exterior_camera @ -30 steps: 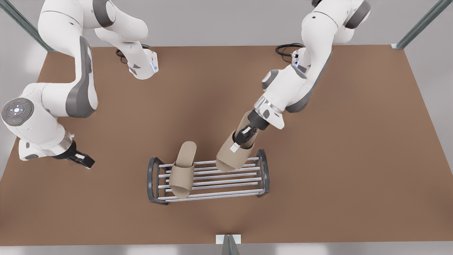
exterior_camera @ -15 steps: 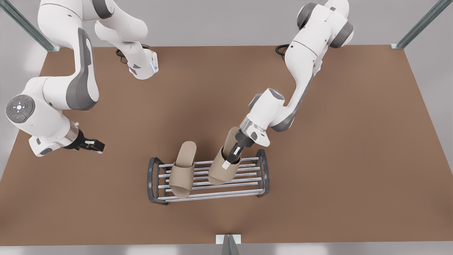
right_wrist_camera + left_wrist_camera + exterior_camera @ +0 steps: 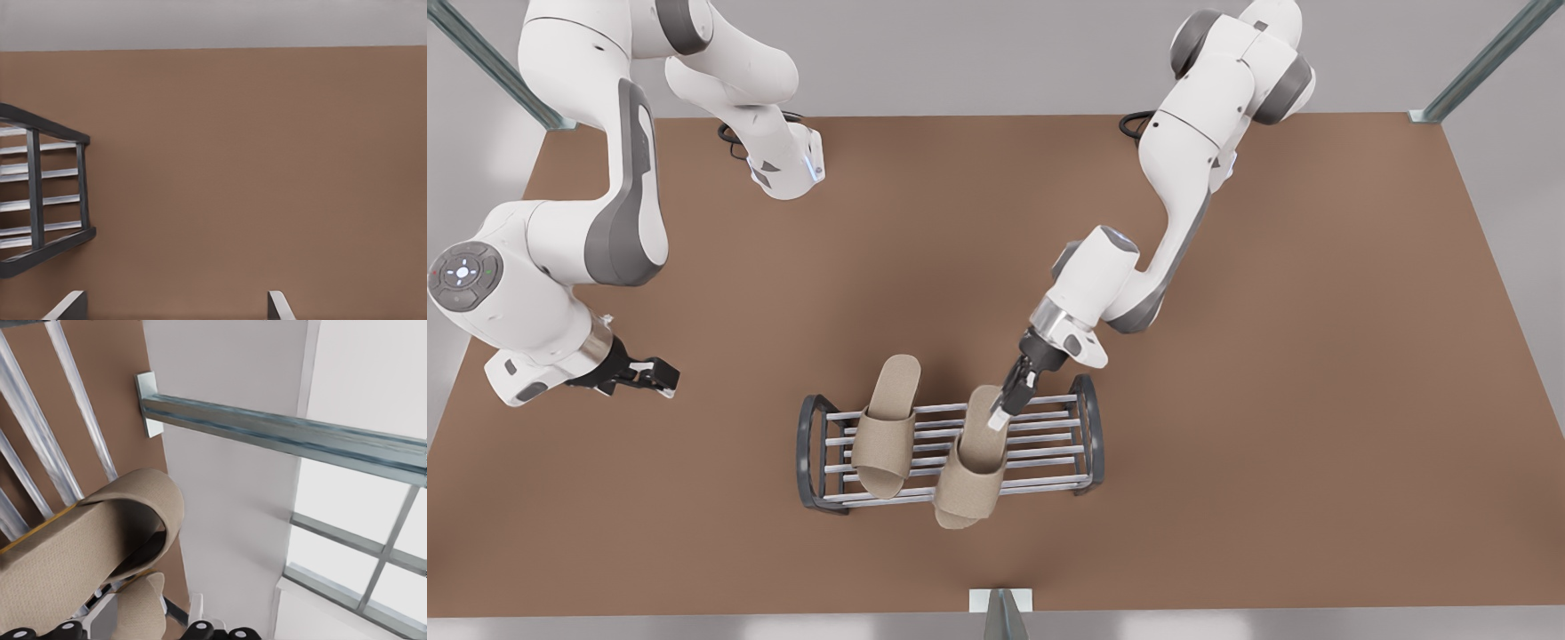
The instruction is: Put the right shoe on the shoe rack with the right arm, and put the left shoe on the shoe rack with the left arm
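Front view: I see the low shoe rack of pale silver bars between dark grey rounded end frames near the front edge of the brown bench. One beige woven fabric slipper lies across the bars toward the front view's left, heel poking past the back rail. A second beige woven slipper lies just beside it on the rack, its toe overhanging the front rail.

My left tool is at the heel of that second slipper, over the back bars. Whether it is clenched on the heel or released, I cannot tell. The left wrist view shows the slipper's strap close up over the rack bars.

My right tool waits well apart from the rack, above the bench at the front view's left. It is released, fingertips spread wide, and the right wrist view catches one end frame of the rack.
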`<state>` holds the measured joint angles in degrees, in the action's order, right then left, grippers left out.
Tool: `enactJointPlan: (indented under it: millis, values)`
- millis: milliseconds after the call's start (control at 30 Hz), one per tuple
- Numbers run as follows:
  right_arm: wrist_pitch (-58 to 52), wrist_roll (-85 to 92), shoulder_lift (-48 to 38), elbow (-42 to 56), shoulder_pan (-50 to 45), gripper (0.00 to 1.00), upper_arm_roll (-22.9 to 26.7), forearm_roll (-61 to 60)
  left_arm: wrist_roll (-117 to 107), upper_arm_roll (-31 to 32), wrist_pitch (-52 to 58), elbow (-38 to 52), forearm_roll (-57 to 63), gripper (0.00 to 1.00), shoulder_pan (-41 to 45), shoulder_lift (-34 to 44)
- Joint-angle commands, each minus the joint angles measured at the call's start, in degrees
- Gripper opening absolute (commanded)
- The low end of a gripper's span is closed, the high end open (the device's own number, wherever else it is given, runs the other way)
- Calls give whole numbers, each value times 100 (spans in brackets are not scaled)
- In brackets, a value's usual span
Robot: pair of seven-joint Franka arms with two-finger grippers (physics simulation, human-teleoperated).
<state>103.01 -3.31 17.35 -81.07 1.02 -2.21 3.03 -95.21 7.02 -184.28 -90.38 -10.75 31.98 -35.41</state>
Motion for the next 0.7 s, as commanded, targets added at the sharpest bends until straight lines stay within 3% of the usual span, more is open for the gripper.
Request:
enactJointPlan:
  millis: [0,33,100,233,267,300,333,400,433,500,567,600,633,667]
  values:
    - [26,489,-4,-6,21,100,1,-4,-736,-25,15,-6,-15,90,-16,60]
    - [35,498,5,-6,21,100,1,-4,-719,-95,338,-15,-59,100,-77,279]
    - [35,515,40,3,21,100,1,-4,-666,-341,1069,-6,-41,100,-121,561]
    - [35,515,40,3,39,100,1,-4,-736,-341,1305,3,-50,100,-69,666]
    - [26,515,31,21,39,100,1,-13,-692,-543,2858,388,-50,100,-77,1184]
    - [-9,498,23,29,30,100,1,-4,-569,-956,5425,1548,-32,100,-200,1624]
    - [-53,498,-4,38,30,100,1,-13,658,-992,7131,1980,3,100,-490,2125]
    - [-53,462,-13,38,21,100,-8,-13,5399,-1290,9284,2095,143,100,-1298,2652]
    - [-79,524,-39,56,30,100,-8,-30,8001,-1203,9734,1946,1036,100,-1484,2758]
    - [-632,480,-22,301,3,100,1,48,11308,-1011,9964,1366,1575,100,-1860,2513]
    - [-879,471,-152,346,47,100,1,22,12430,-711,9894,787,1771,100,-2511,2134]
    - [-879,462,-530,-84,65,100,1,31,10979,-702,8492,-361,1095,100,-2644,2475]
    - [-1186,471,-505,-32,65,100,62,66,9039,-710,7801,-744,417,100,-2644,2530]
    - [-1213,541,-478,91,56,100,62,66,8993,-728,8021,-438,372,100,-2644,2565]
